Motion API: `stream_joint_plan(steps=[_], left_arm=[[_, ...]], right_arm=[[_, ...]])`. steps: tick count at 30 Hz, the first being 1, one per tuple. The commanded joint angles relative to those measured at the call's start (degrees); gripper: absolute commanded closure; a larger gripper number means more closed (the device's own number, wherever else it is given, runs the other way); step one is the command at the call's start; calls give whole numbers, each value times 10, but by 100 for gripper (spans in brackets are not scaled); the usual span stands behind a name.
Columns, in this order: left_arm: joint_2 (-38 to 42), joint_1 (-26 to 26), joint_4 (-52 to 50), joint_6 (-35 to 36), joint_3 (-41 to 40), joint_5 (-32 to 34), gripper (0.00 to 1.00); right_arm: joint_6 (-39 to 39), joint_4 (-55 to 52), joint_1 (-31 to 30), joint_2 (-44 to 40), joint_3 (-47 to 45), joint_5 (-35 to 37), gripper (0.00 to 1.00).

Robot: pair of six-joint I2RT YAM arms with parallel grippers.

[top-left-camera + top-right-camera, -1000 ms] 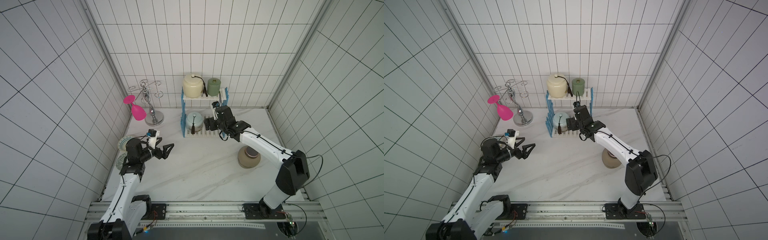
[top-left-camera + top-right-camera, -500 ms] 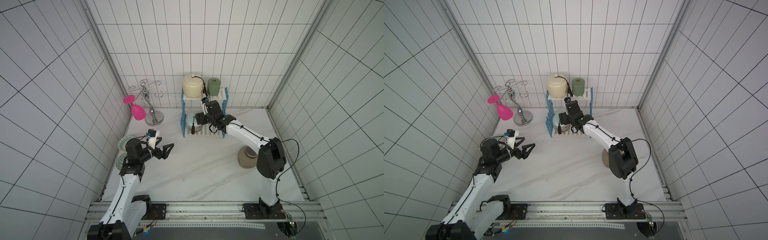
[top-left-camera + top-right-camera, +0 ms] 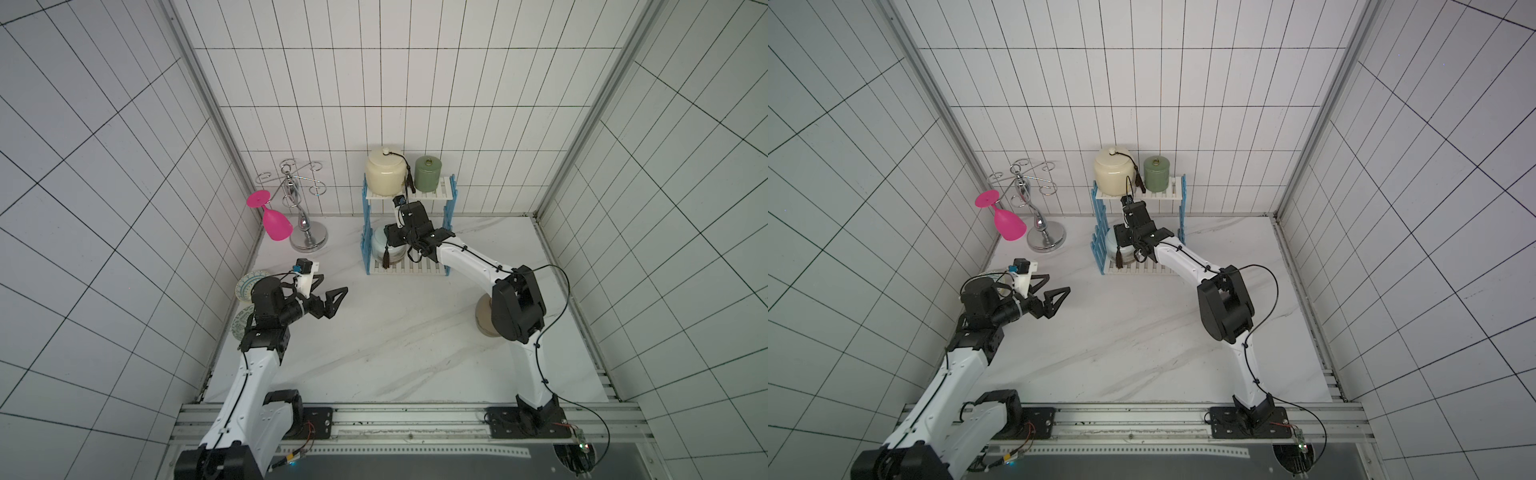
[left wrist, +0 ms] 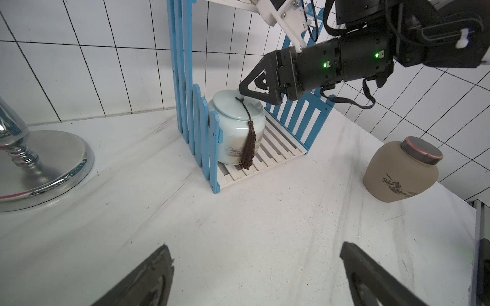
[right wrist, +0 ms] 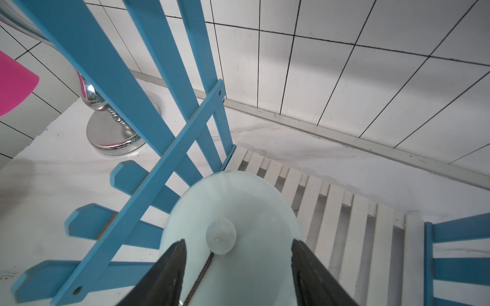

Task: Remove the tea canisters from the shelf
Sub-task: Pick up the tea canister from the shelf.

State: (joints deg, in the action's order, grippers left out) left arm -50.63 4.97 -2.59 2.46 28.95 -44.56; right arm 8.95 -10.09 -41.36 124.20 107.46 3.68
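The shelf (image 3: 415, 269) is seen with the pale blue canister (image 4: 233, 132) kept on its lower tier. The right gripper (image 5: 238, 242) is held half open over the lid (image 5: 225, 201), nothing clasped; the left gripper (image 3: 332, 283) is spread wide, empty.

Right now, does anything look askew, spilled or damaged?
Nothing spilled or broken shows. The only slanted thing is the goblet, which hangs bowl down from the stand. That looks normal for such a stand.
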Motion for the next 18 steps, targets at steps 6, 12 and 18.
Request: stream_joint_plan(steps=[6, 12, 18], left_arm=[[6, 0, 0, 5, -3, 4, 1], [5, -1, -1, 5, -3, 5, 1], [6, -1, -1, 5, -4, 4, 1]], right_arm=[[-1, 12, 4, 36, 46, -7, 43], [-5, 18, 4, 53, 50, -9, 46], [-6, 24, 4, 64, 53, -15, 51]])
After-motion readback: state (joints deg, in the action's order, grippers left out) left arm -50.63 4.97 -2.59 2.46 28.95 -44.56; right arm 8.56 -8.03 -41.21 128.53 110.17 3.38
